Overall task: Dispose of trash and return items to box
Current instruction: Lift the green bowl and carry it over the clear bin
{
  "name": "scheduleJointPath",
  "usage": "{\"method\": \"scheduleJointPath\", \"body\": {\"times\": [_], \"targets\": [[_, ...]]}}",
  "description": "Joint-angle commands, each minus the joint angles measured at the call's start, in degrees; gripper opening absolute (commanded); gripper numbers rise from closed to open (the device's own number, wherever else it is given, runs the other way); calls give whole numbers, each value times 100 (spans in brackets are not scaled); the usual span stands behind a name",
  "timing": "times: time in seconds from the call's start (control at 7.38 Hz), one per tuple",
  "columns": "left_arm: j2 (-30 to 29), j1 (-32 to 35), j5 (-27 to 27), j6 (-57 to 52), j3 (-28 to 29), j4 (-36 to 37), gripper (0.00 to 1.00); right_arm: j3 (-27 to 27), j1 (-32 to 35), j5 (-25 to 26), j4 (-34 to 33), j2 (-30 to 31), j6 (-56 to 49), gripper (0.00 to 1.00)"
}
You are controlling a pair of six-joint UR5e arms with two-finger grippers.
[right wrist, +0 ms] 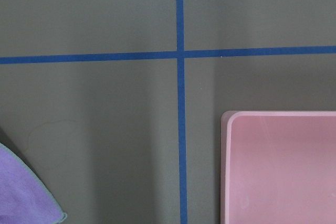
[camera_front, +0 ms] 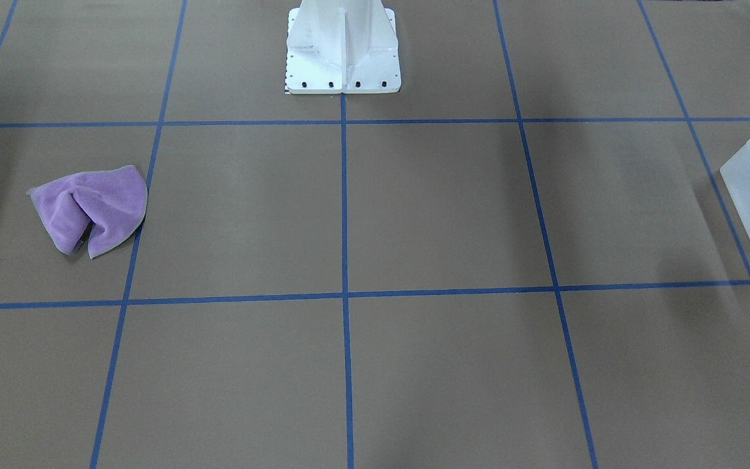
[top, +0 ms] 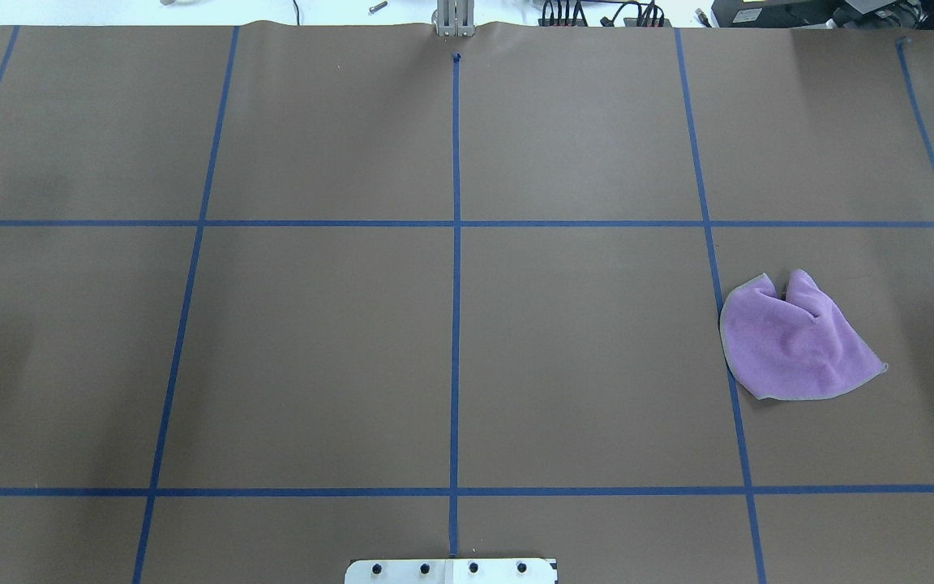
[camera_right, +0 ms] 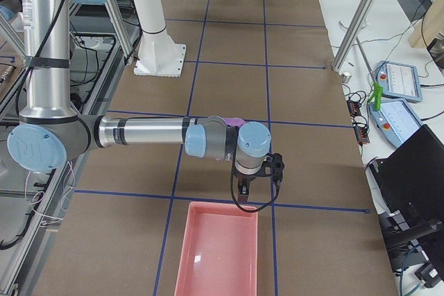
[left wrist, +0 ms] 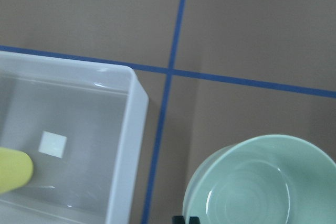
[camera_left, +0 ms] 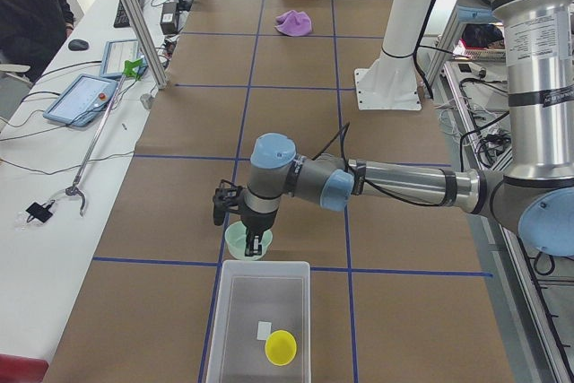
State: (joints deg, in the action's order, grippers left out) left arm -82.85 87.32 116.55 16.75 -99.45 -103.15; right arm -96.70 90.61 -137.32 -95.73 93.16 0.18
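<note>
The mint-green bowl (camera_left: 244, 243) hangs in the air, held by my left gripper, just outside the box's far end; it also shows in the left wrist view (left wrist: 262, 184). The frosted-white box (camera_left: 235, 311) holds a yellow cup (camera_left: 281, 347) and a small white square. My left gripper (camera_left: 255, 244) is closed on the bowl's rim. The purple cloth (top: 795, 341) lies crumpled on my right side. My right gripper (camera_right: 244, 192) hangs over the table near the pink bin's far edge, past the cloth; I cannot tell its state.
A pink bin (camera_right: 218, 251) stands at the table's right end and shows in the right wrist view (right wrist: 281, 169). The white robot base (camera_front: 342, 49) stands at the table's edge. Blue tape lines grid the brown table. An operator's bench with tablets runs along the far side.
</note>
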Motion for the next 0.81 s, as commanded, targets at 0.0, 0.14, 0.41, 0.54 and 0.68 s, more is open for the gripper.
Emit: {"method": "scheduleJointPath", "body": {"times": [0.0,0.14,0.41,0.54,0.68], "targets": [[-337,347,-27,-804,1231,-404,0,-42,-17,3,11,0,52,100],[-364,338,-27,-735,1749,-904,0,-51,-26,3,19,-9,78,100],[-417,338,-45,-534,1903,-1041,0,-112,-26,3,19,0,87,100],[-425,295,-36,-210,1860,-1023,0,-121,-26,3,19,0,87,100],[-451,112,-45,158,1851,-1041,0,-130,-26,3,19,0,87,100]]}}
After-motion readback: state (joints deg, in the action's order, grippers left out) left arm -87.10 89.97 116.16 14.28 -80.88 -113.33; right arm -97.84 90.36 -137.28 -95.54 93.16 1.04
